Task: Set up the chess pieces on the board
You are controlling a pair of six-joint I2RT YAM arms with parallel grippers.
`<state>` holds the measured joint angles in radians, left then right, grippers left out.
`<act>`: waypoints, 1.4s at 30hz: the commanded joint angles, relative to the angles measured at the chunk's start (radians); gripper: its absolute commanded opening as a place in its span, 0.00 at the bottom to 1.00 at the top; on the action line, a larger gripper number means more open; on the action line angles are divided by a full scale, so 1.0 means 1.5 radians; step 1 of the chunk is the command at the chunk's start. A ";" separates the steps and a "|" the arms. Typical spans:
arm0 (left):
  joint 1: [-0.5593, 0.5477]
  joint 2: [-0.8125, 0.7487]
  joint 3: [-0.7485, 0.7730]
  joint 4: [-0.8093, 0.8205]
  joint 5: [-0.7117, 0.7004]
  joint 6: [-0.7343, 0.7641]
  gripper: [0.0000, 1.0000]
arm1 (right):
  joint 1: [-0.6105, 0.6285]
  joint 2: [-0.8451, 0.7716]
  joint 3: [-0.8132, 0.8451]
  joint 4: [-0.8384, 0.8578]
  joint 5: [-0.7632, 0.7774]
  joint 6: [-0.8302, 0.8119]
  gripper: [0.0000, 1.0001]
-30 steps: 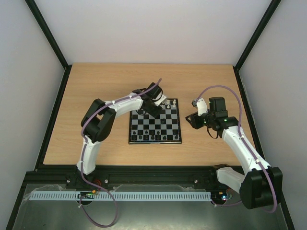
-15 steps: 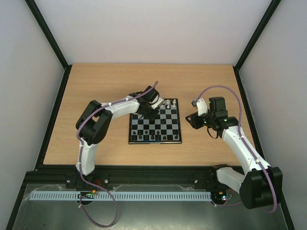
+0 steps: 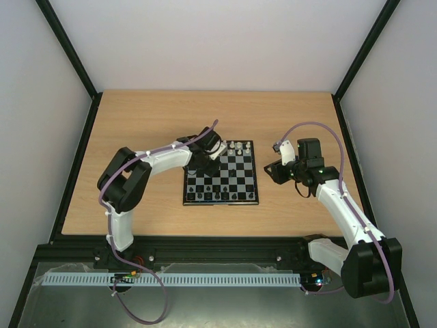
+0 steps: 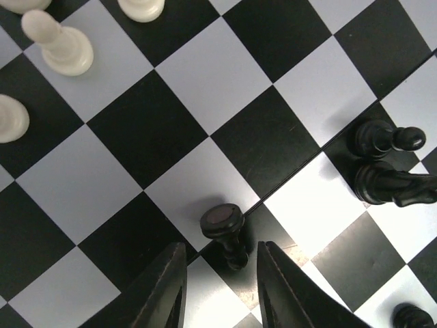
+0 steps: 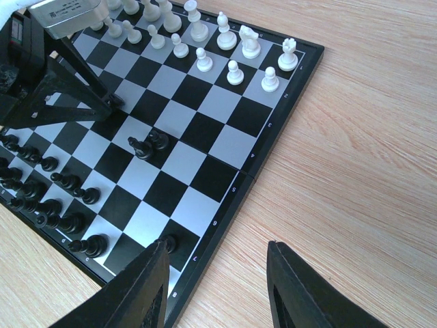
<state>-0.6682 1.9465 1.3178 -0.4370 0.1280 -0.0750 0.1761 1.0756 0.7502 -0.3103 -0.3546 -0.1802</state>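
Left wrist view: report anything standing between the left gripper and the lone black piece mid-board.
Nothing visible does. The lone black piece sits right at the open tips of the left gripper, with bare squares of the board around it. Other black pieces stand off to the right, white pieces at upper left.

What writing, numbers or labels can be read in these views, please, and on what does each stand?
Nothing can be read clearly.
Rim of the board: tiny white marks, too small to read.
Silvery label on the left arm: print too small and blurred to read.
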 commanded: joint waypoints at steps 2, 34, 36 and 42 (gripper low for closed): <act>0.004 -0.029 -0.019 0.008 -0.010 -0.015 0.32 | -0.002 0.005 -0.004 -0.015 -0.010 -0.010 0.40; -0.058 0.017 -0.040 0.017 -0.141 0.009 0.16 | -0.002 0.005 -0.007 -0.017 -0.011 -0.010 0.40; -0.061 0.023 -0.038 0.015 -0.153 0.007 0.16 | -0.002 0.006 -0.007 -0.016 -0.011 -0.010 0.40; -0.071 0.031 -0.034 0.005 -0.155 0.008 0.09 | -0.002 0.008 -0.006 -0.018 -0.014 -0.009 0.40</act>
<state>-0.7666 1.9438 1.2720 -0.3725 -0.0761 -0.0654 0.1761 1.0813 0.7498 -0.3111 -0.3557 -0.1833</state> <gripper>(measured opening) 0.114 0.402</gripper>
